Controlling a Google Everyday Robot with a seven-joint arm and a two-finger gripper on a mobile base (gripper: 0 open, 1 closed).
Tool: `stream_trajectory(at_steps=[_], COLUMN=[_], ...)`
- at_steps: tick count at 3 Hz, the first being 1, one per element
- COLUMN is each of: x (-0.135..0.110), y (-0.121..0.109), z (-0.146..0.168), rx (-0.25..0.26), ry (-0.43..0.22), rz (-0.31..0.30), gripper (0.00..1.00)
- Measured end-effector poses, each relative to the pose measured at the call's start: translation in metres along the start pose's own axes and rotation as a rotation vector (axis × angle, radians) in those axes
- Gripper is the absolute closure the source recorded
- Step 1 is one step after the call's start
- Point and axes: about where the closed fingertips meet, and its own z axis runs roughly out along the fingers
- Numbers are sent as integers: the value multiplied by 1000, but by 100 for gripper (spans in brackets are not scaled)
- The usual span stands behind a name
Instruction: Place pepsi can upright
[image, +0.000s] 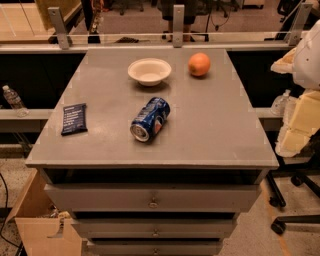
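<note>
The pepsi can (150, 119), blue with a red-white-blue logo, lies on its side near the middle of the grey cabinet top (215, 130). Its silver end faces the front left. My arm shows at the right edge of the camera view, off the side of the cabinet. Its lowest cream-coloured part, the gripper (291, 142), hangs just beyond the top's right edge, far to the right of the can and touching nothing.
A white bowl (149, 71) and an orange (199, 64) sit at the back of the top. A flat dark blue snack bar (74, 118) lies at the left. Drawers are below the front edge. A rail runs along the back, and a chair base stands at the right.
</note>
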Motion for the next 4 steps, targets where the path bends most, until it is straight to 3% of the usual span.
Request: stream_trajectory(at_steps=[1,2,3,4], x=[0,-13,-66,-133], y=[0,-6,-21,-15], z=[0,7,40,75], rx=[0,-24,-118,-253], ry=[0,-43,-152,-249], rz=[0,-92,-345,-651], gripper=[0,0,0,0])
